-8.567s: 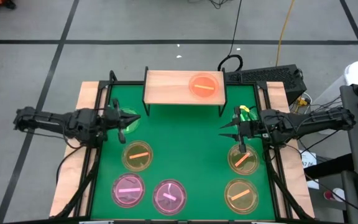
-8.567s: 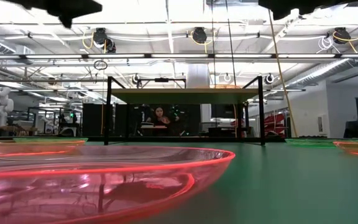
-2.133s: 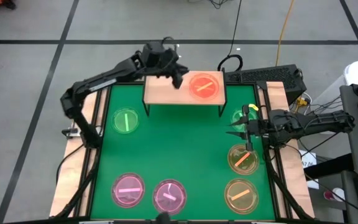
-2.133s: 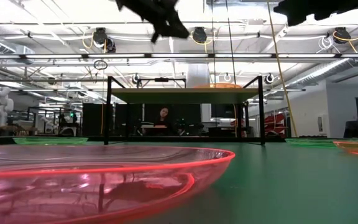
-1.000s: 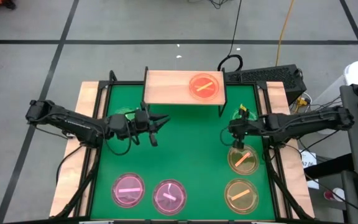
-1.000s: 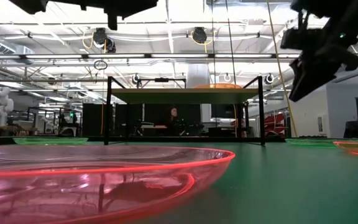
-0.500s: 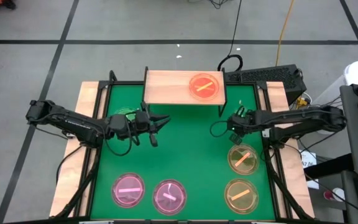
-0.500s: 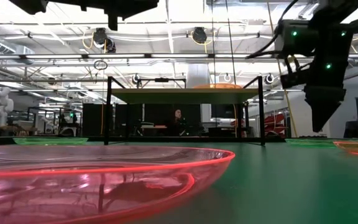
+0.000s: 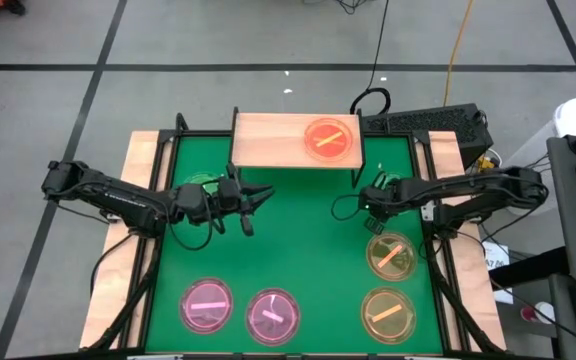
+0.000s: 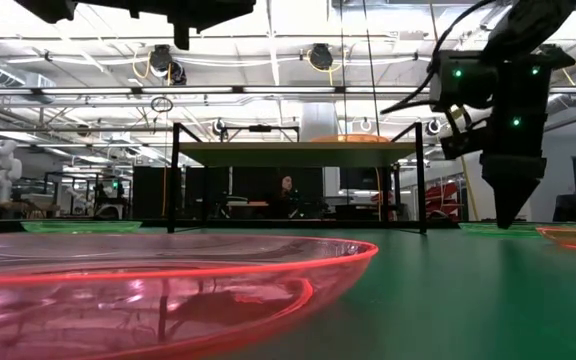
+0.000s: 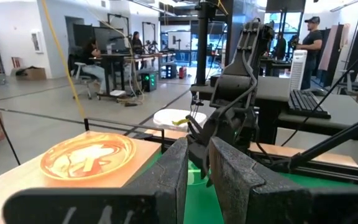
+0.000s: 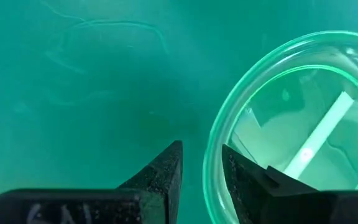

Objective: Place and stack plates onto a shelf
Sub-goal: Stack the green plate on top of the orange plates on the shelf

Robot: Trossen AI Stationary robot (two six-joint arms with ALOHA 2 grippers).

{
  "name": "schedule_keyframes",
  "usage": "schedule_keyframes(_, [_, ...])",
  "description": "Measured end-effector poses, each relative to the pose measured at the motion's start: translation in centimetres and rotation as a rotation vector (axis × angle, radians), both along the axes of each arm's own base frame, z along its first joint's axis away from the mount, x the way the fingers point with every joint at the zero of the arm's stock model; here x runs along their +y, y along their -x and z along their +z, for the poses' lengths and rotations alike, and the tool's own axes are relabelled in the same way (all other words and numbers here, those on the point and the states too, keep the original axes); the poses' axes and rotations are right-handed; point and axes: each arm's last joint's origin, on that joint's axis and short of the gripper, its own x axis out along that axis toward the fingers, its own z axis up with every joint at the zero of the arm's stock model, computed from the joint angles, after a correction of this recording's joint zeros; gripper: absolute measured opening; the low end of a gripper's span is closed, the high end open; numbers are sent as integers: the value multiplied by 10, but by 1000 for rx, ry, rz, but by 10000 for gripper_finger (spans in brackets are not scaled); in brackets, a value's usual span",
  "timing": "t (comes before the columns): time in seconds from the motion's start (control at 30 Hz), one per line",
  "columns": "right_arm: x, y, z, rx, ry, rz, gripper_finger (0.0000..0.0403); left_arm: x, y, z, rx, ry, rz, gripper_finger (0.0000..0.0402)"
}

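The right gripper (image 12: 202, 163) points down at the green mat, and its two dark wedge-shaped fingers (image 12: 166, 168) are a little apart, holding nothing, with the rim of a round translucent green plate (image 12: 297, 130) just beside one fingertip. This plate is smooth and glassy, and the short bright bar across its centre runs diagonally in the right wrist view. In the high view the same gripper (image 9: 368, 202) hangs over the right part of the green table surface (image 9: 298, 240), near the right leg of the shelf. The left gripper (image 9: 253, 200) is raised above the left middle of the mat; its blunt dark fingers (image 11: 166, 171) are nearly together with only a thin gap, and they grasp nothing. The small rectangular light-wood shelf on thin black legs (image 9: 268, 142) stands at the far edge and carries two stacked amber-orange round plates (image 9: 329, 139) on its right half, their bars crossing. On the mat lie two pink plates (image 9: 208, 304) in front and two amber plates (image 9: 391, 256) at the right.
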Motion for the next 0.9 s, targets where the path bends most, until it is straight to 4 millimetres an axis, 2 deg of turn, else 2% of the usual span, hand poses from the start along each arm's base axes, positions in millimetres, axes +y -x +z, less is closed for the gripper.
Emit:
schedule_keyframes(0.27, [-7, -1, -8, 54, 38, -38, 96, 0, 0, 0, 2, 4, -1, 74])
schedule_keyframes(0.6, [-8, -1, -8, 58, 37, -31, 92, 0, 0, -1, 5, 7, -1, 74])
schedule_keyframes(0.7, [-7, -1, -9, 57, -5, -13, 70, 0, 0, -1, 2, 17, -2, 74])
schedule_keyframes(0.83, [-6, -2, -9, 52, -39, 21, 12, 0, 0, -1, 2, 18, -2, 74])
schedule_keyframes(0.9, [-6, -2, -9, 53, -39, 29, 8, 0, 0, -1, 2, 19, -2, 74])
